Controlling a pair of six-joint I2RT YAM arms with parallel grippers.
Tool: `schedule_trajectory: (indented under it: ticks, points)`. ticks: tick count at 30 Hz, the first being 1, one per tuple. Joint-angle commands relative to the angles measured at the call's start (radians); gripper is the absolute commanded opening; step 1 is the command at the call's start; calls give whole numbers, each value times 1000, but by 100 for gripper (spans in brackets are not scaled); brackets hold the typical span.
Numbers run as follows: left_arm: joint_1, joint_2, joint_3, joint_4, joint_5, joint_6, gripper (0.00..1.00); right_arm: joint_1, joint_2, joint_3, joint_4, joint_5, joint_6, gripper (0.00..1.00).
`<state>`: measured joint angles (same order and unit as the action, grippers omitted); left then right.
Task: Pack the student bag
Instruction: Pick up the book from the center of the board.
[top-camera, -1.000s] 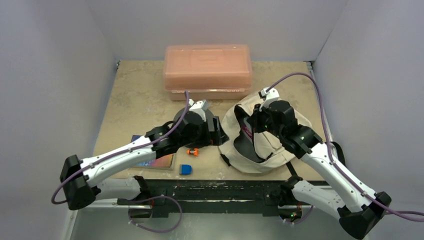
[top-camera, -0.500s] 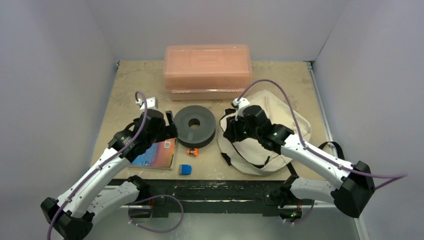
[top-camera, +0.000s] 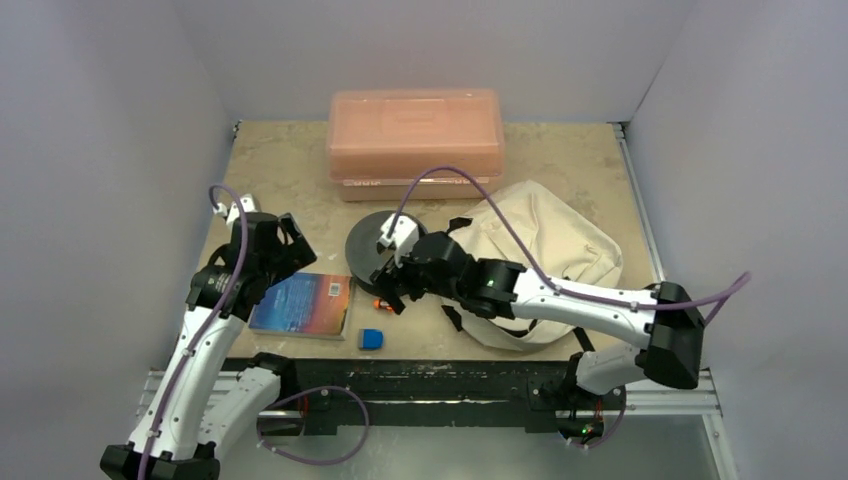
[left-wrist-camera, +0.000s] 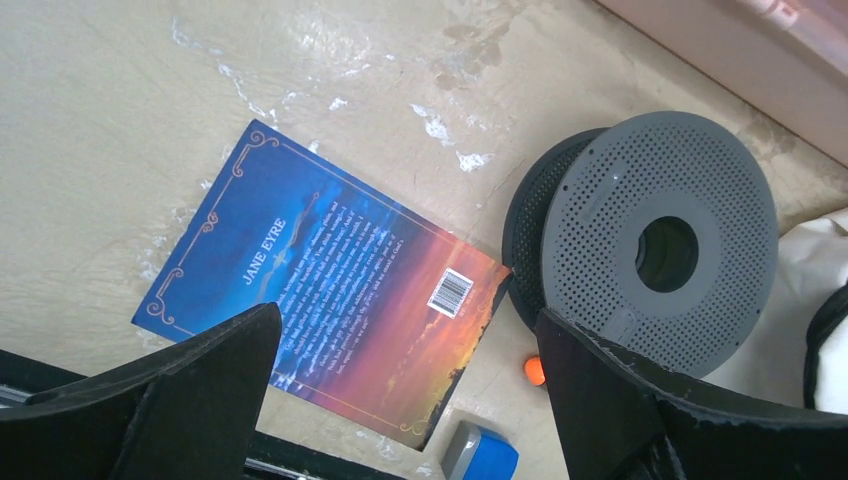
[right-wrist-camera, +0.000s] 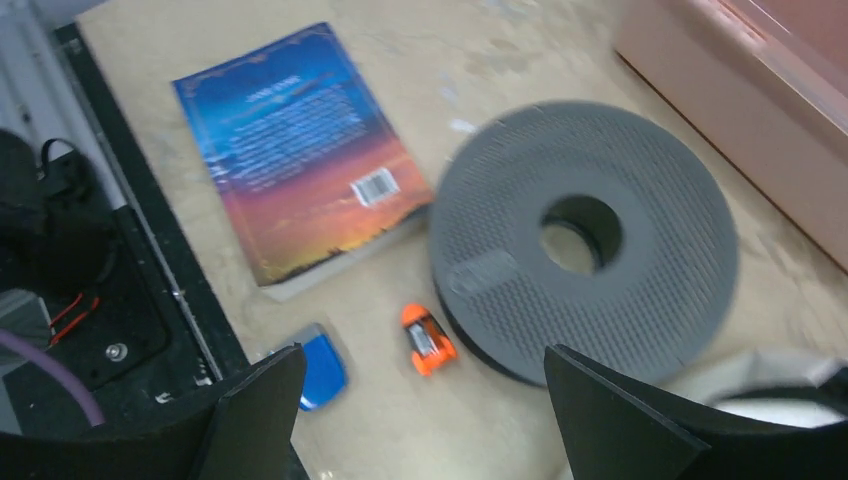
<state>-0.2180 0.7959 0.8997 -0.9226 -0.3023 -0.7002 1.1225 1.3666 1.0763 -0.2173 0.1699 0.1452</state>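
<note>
Beige tabletop (top-camera: 290, 165), student bag (top-camera: 560, 235) partly hidden overhead, book (left-wrist-camera: 330, 300) title legible wrist-side

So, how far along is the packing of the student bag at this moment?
Done: nothing visibly; the inside of the student bag cannot be seen. The book, grey spool, small orange item and blue item all lie on the table outside it. In hand: nothing; the left end effector and right end effector are open and empty. Left: apparently all four items.

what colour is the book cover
The book is blue fading to orange, with a gold border; best in left wrist view.
</note>
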Motion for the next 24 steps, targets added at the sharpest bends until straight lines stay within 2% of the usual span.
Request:
schedule_trajectory:
  ticks: [1,6,11,24]
  points:
    - [9,-14,85,-49,-39,49,100,114,113,31,227,-2,-168,94]
    - [11,-41,89,-84,-72,52,100,205,273,61,443,-15,-267,94]
    - [11,-78,100,-110,-132,92,100,243,405,106,540,-25,-332,94]
    - [12,-79,74,-117,-124,134,100,261,655,282,508,36,-375,90]
